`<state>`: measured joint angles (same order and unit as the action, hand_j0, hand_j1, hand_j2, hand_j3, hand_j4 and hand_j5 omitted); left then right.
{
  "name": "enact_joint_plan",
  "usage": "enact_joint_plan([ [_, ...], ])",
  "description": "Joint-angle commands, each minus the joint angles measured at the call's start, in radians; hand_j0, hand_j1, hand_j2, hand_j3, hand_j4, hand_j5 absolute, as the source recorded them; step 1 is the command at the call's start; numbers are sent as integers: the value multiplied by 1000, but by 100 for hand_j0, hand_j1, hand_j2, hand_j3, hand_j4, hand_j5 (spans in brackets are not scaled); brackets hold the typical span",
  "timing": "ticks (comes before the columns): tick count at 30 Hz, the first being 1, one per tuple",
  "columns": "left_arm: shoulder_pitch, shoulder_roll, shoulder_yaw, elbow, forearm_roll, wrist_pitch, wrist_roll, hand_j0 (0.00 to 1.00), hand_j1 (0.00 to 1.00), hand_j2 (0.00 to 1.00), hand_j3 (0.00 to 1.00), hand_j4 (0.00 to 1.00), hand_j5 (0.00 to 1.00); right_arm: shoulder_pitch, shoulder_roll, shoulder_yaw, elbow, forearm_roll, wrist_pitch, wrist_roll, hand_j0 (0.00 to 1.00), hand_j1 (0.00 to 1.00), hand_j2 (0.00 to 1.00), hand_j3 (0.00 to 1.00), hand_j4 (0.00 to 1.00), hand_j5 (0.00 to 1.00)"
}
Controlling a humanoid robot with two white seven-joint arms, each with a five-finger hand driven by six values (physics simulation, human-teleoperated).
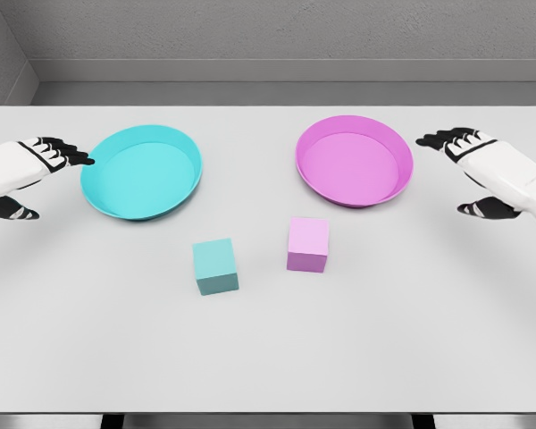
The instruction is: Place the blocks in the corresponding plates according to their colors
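Observation:
A cyan block sits on the white table, left of a pink block. Behind them stand a cyan plate on the left and a pink plate on the right; both hold nothing. My left hand hovers at the far left edge, just beside the cyan plate's rim, fingers spread and holding nothing. At the far right edge my right hand hangs open, a little right of the pink plate. Both hands are well away from the blocks.
The white table stretches wide in front of the blocks, with its front edge near the bottom of the view. A grey wall runs behind the table's far edge.

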<state>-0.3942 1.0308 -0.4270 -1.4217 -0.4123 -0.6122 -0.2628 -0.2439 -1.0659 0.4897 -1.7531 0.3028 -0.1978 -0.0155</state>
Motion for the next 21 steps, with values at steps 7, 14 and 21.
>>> enact_joint_plan([
  [7, 11, 2, -15, -37, 6, 1, -1, 100, 100, 100, 100, 100, 100, -40, 1, 3, 0, 4, -20, 92, 100, 100, 100, 100, 100, 100],
  [14, 8, -63, -105, -128, -17, 1, -6, 100, 100, 100, 100, 100, 100, -351, 107, 329, 3, 9, -6, 230, 100, 100, 100, 100, 100, 100],
  [21, -95, -127, -266, -181, -91, 1, -6, 100, 100, 100, 100, 100, 100, -472, 162, 423, 4, 9, -11, 379, 100, 100, 100, 100, 100, 100],
])
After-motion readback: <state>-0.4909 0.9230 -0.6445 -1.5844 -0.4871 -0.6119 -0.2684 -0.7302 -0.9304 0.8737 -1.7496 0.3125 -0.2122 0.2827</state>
